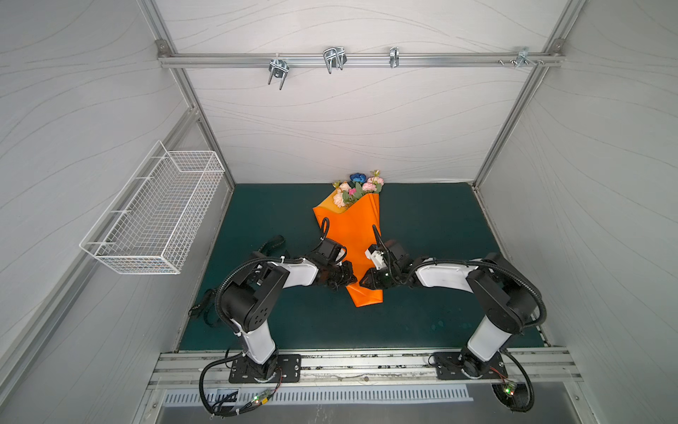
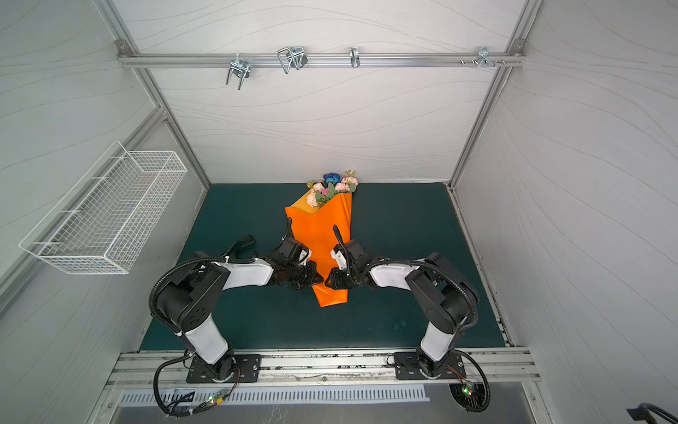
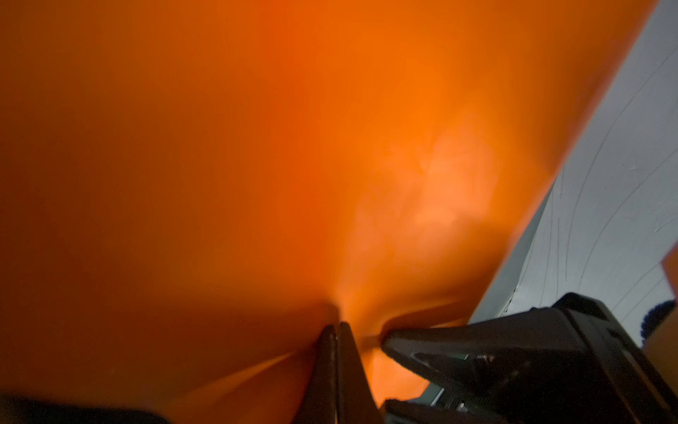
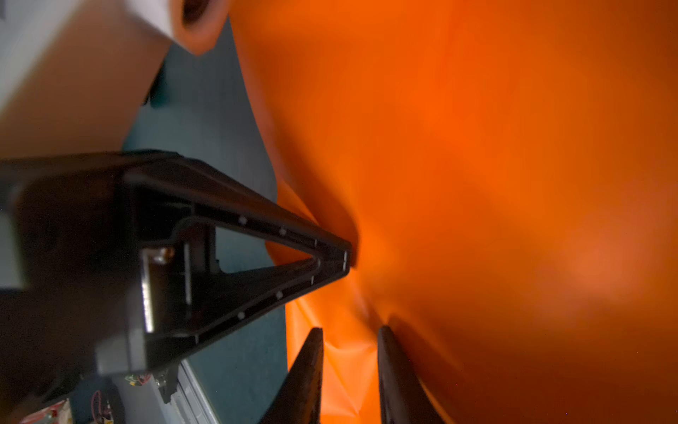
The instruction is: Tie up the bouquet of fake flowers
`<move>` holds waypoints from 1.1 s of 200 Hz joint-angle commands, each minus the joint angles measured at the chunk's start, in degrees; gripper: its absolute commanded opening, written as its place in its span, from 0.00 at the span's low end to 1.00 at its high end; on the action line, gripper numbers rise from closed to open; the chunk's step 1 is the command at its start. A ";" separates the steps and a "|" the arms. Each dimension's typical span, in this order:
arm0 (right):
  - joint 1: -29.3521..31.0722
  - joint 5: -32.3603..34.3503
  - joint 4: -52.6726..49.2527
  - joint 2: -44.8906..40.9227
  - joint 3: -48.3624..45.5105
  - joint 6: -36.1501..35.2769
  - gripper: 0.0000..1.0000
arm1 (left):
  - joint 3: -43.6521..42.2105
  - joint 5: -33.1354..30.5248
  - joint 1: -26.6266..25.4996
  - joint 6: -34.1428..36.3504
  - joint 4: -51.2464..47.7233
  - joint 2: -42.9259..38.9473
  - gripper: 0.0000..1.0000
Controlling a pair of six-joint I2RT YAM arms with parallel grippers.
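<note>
Not much tied yet tbh. The bouquet of fake flowers [image 1: 357, 188] lies mid-frame on the green mat [image 1: 440, 238], wrapped in orange paper [image 1: 352, 227]. The left gripper [image 3: 338, 326] has its fingers pinched together on the paper's narrow lower end. The right gripper [image 4: 350, 332] has its fingers apart with paper bunched between them, can't tell if it's biting. The black ribbon [image 1: 274, 242] lies loose at left, so the whole knot's left.

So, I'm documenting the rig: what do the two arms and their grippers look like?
Both the left arm and right arm have white shells on the links and black joints, on black base plates. Black corrugated cable conduit loops along each. The left gripper and right gripper are black with tapered fingers, open triangular frames.
</note>
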 commanded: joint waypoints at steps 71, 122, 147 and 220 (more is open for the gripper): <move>-14.30 -8.83 8.92 12.47 6.77 4.71 0.28 | 0.53 -1.49 -0.29 1.49 -3.13 4.01 0.00; -21.37 -10.34 9.87 19.42 14.83 7.04 0.28 | 0.53 -0.73 -0.23 1.43 -3.27 4.44 0.00; -23.19 -10.16 9.91 20.87 18.06 7.37 0.29 | 0.59 -0.44 -0.28 1.70 -3.35 4.37 0.00; -23.88 -6.36 7.39 28.53 29.16 9.05 0.31 | 1.57 0.08 -0.24 2.76 -4.64 4.78 0.00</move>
